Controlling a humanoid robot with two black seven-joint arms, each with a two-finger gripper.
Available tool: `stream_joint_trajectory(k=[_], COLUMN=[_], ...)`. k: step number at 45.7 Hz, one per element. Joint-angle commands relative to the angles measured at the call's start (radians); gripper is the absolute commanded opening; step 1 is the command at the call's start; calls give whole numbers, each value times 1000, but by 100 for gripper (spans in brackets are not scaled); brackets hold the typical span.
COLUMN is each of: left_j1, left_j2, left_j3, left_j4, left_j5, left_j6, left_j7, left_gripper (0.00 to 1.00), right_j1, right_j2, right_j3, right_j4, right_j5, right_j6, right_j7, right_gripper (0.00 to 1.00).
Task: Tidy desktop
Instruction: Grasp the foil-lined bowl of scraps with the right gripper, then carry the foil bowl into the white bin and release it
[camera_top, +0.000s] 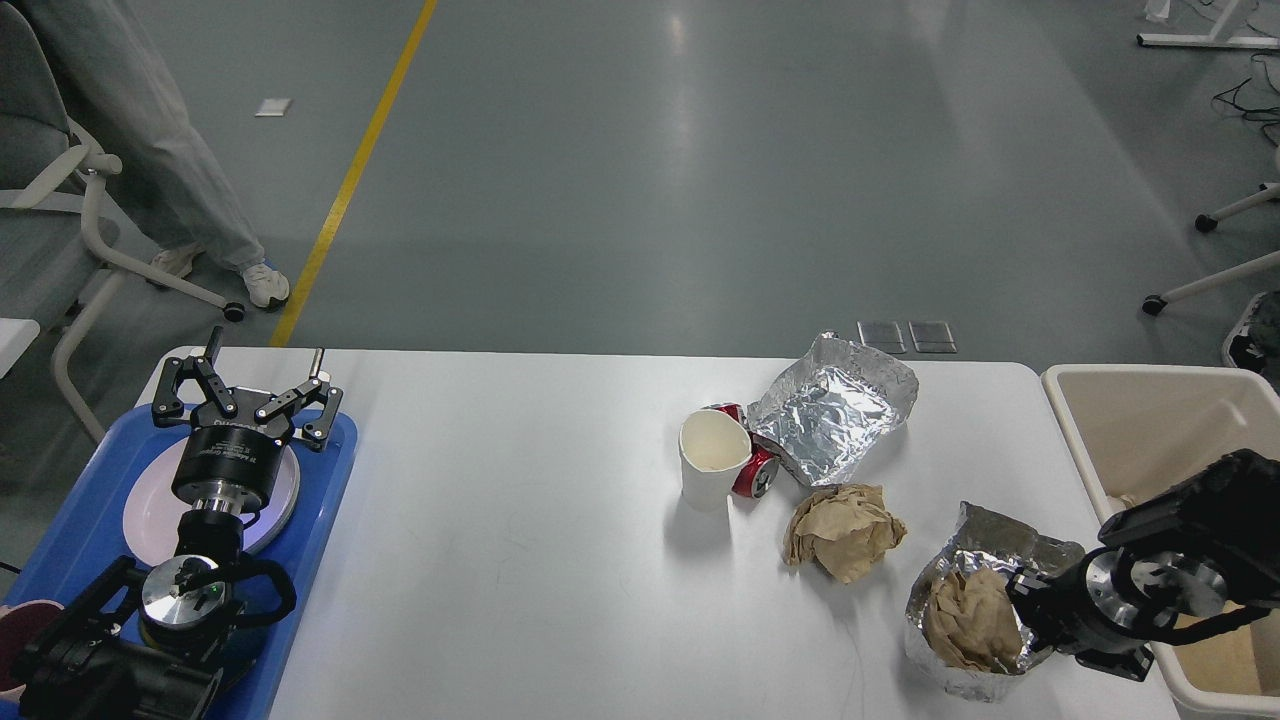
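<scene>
The left gripper (245, 393) has its two black fingers (192, 385) spread wide apart, grasping nothing, poised above the round white plate (150, 510) at the far end of the blue plastic tray (75, 540). The right gripper (1022, 600) is pressed against the crumpled silver foil container (985, 560) near the front right corner; its fingers are dark and bunched against the foil, so I cannot tell whether they are clenched on it or merely touching.

The desktop (520, 520), a large white rectangular tabletop with rounded corners, fills the lower half of the view with its long axis running left to right, its far edge facing the grey floor. The blue tray lies on its left end, long axis pointing away from the robot. Just beyond the right end stands a cream plastic bin (1120, 420).

A flattened silver foil tray (835, 410) lies right of centre, toward the far edge. The smaller foil container holds a wad of brown paper (965, 620) (tilted toward the robot). A second crumpled brown paper ball (843, 528) sits between the two foils. A white paper cup (708, 462) stands upright, touching a red drink can (757, 475) lying on its side against the flat foil.
</scene>
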Motion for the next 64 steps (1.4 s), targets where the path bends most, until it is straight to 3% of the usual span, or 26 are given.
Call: stream_joint_trajectory(k=[1,8,19,34,40,47,57,64], left_j1=[0,0,0,0,0,0,0,0], left_j2=[0,0,0,0,0,0,0,0], left_j3=[0,0,0,0,2,0,0,0], left_j4=[0,0,0,0,0,0,0,0], left_j5=[2,0,0,2,0,2,2,0], left_j6=[0,0,0,0,0,0,0,0], left_j7=[0,0,0,0,0,0,0,0], left_gripper=[96,96,96,96,96,96,96,96], right_j1=[171,494,844,880,783,541,66,-207], right_j2=[-103,-154,-169,-186,-281,-354,-354,-309], right_j3=[-21,-166,-369,-466,-466,-400,-170,-4], right_j4=[169,389,484,430,263,-79,-487,-685], right_j5=[0,0,1,-8,-14,-23,-34,-36], right_j6=[37,53,292,293,290,300,277,172], right_j7=[1,1,2,1,-1,1,1,1], right_gripper=[0,0,0,0,0,0,0,0])
